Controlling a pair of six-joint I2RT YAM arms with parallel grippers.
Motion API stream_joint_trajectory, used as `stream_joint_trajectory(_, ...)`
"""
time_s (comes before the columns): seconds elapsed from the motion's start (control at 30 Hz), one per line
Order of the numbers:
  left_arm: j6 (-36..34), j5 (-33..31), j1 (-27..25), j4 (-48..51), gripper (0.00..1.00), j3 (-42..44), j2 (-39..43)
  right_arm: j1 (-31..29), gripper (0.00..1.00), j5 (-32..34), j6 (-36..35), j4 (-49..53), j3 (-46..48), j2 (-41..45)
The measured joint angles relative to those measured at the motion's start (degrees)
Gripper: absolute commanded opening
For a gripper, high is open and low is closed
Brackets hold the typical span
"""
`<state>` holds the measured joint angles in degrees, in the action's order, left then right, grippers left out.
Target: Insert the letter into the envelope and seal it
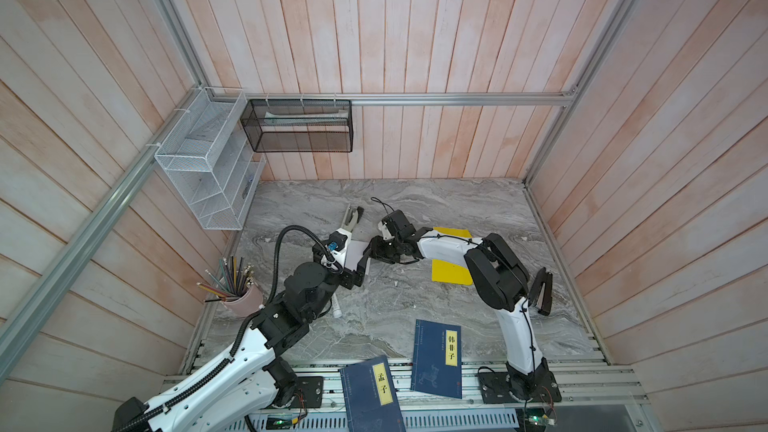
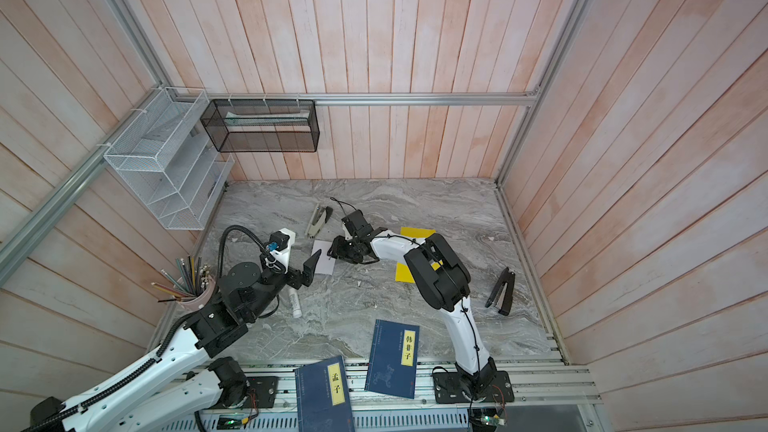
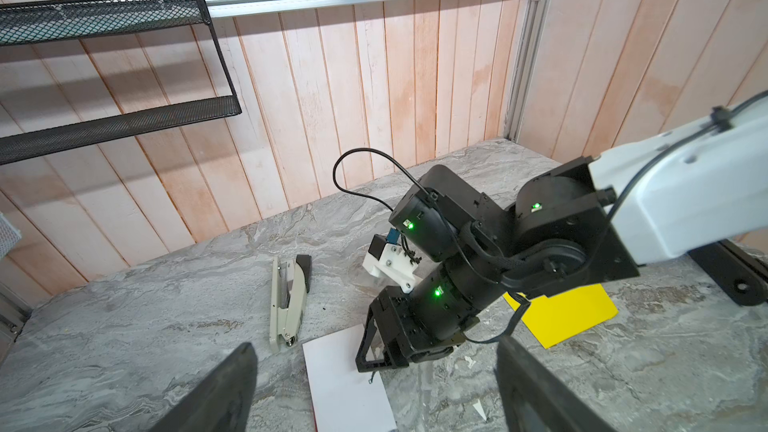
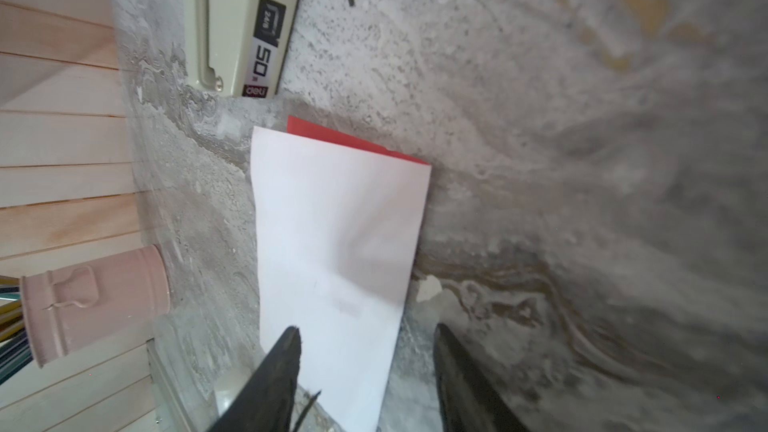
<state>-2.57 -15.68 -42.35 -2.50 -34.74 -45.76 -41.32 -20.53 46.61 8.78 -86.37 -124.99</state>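
on the marble table [image 1: 415,209] the letter [image 4: 336,243] lies flat, white side up, apart from the yellow envelope [image 1: 451,274]. right gripper [image 4: 368,328] fingers spread over its edge, gripping nothing. left gripper [image 3: 376,344] spread wide, empty. insertion and sealing both left.

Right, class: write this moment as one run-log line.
letter: lying flat, white side up | envelope: apart from letter | left end effector: open | right end effector: open, over letter edge

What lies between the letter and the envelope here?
The right pincer and its wrist, hanging over the table between the letter and the envelope, whose middle that arm covers. A top view shows it.
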Motion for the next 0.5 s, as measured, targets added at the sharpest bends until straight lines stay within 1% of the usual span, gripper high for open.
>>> stream_joint_trajectory(0.13, 0.0, 0.1, 0.0, 0.2, 0.91, -0.1, -0.4, 0.4, 0.54, 1.5, -1.4, 3.4, -0.2, 1.0)
stream_joint_trajectory(0.27, 0.1, 0.2, 0.0, 0.4, 0.90, -0.4, -1.0, 1.5, 0.54, 3.5, -2.5, 5.9, 0.7, 3.8)
stream_joint_trajectory(0.37, 0.5, 0.2, 0.0, 0.9, 0.89, -1.2, -1.9, 2.9, 0.53, 5.3, -3.6, 7.1, 2.5, 8.2)
stream_joint_trajectory(0.5, 1.8, 0.4, 0.0, 1.9, 0.88, -3.2, -4.1, 6.1, 0.52, 8.4, -5.2, 8.1, 6.0, 16.2)
